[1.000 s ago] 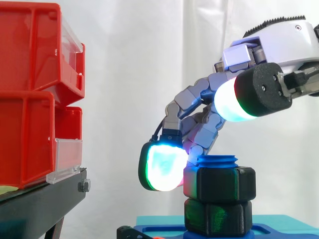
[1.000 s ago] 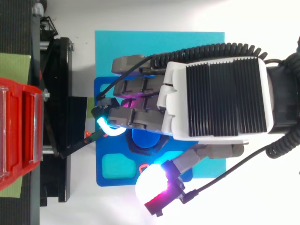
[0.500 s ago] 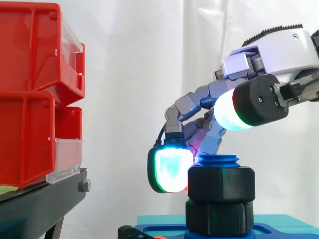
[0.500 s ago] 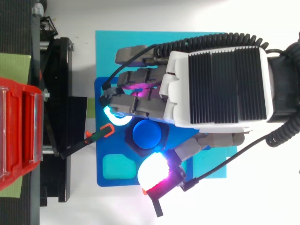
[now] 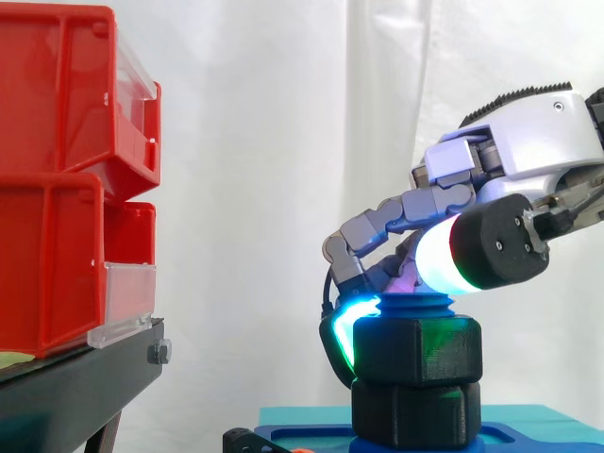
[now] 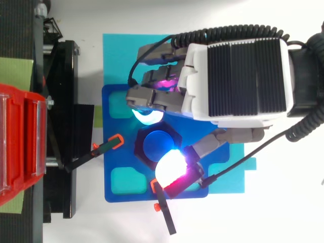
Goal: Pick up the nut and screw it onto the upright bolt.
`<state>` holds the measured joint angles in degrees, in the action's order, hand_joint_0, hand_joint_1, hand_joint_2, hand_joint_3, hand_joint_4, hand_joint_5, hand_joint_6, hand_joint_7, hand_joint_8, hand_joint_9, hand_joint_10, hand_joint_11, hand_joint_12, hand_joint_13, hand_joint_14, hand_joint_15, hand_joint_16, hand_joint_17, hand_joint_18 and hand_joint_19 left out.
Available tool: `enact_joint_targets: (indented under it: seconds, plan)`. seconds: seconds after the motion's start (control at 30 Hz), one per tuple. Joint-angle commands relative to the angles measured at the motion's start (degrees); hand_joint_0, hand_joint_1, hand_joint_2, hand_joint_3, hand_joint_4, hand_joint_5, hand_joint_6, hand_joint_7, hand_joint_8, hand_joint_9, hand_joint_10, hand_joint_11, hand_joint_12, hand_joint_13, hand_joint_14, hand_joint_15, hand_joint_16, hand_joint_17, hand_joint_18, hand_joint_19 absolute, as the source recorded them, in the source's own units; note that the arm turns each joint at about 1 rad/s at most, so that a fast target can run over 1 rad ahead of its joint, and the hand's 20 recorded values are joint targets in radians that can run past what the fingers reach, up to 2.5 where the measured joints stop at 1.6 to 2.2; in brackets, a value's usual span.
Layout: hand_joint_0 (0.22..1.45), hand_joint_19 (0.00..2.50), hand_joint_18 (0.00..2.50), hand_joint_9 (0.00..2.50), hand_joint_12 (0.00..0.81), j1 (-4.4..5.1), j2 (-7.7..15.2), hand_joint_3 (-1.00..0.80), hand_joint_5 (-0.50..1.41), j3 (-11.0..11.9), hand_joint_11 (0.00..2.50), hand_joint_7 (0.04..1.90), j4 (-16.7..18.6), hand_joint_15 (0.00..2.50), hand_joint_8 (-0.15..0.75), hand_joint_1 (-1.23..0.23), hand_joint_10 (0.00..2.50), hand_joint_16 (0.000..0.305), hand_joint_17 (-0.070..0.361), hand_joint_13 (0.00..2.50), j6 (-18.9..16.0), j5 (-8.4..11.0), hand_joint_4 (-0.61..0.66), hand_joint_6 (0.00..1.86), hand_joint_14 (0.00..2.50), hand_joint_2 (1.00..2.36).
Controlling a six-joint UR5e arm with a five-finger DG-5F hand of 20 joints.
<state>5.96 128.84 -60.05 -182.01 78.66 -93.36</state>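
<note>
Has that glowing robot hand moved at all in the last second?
Yes. In the top view the hand has moved toward the top of the picture, and its glowing pads now sit against the nut.

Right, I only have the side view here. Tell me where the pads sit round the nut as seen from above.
Observer: From above, the hand has a cyan fingertip pad on one side of the nut and the white thumb pad on the opposite side.
Operator: Check the bolt is centred in it.
Observer: The blue bolt end shows as a round disc in the middle of the nut's hexagon.
Operator: Now tell me what lies near the base.
Observer: Two black bars with orange ends lie at the blue base plate: one on the bins' side of the nut, one just past the thumb pad.
</note>
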Motion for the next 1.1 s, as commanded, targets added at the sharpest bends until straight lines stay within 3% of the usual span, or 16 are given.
enact_joint_targets:
  seconds: [0.0,0.07,0.13,0.33,0.67,0.93,1.07]
  plan:
    - [0.55,0.00,0.48,1.19,0.233,-0.25,0.0,-0.50,0.03,-0.1,0.00,1.54,0.1,0.00,0.296,-0.25,0.00,0.018,0.040,0.83,0.0,-0.33,0.14,0.54,0.00,1.00]
    - [0.55,0.00,0.47,1.17,0.239,-0.43,0.0,-0.50,0.02,0.1,0.00,1.57,0.2,0.00,0.289,-0.25,0.00,0.018,0.041,0.82,0.0,-0.68,0.18,0.50,0.00,1.00]
    - [0.54,0.00,0.45,1.12,0.251,-0.52,0.0,-0.50,-0.02,0.8,0.00,1.34,-0.1,0.00,0.290,-0.22,0.00,0.020,0.046,0.78,0.0,-0.86,0.23,0.50,0.00,1.00]
    - [0.52,0.00,0.41,1.01,0.272,-0.96,0.0,-0.50,-0.08,3.2,0.00,0.95,-1.2,0.00,0.286,-0.17,0.00,0.024,0.054,0.73,0.4,-1.56,0.27,0.50,0.00,1.00]
    - [0.51,0.00,0.37,0.95,0.284,-1.83,0.0,-0.50,-0.11,5.8,0.00,0.77,-3.1,0.00,0.276,-0.15,0.00,0.027,0.061,0.70,1.8,-2.71,0.23,0.50,0.00,1.00]
    - [0.51,0.00,0.28,0.86,0.295,-0.87,0.1,-0.50,-0.12,5.9,0.00,0.70,-0.8,0.00,0.259,-0.12,0.00,0.031,0.069,0.62,1.7,-3.14,0.20,0.50,0.00,1.00]
    - [0.50,0.00,0.25,0.83,0.298,0.45,0.1,-0.50,-0.13,4.7,0.00,0.69,1.2,0.00,0.255,-0.11,0.00,0.031,0.070,0.59,1.6,-2.88,0.21,0.50,0.00,1.00]
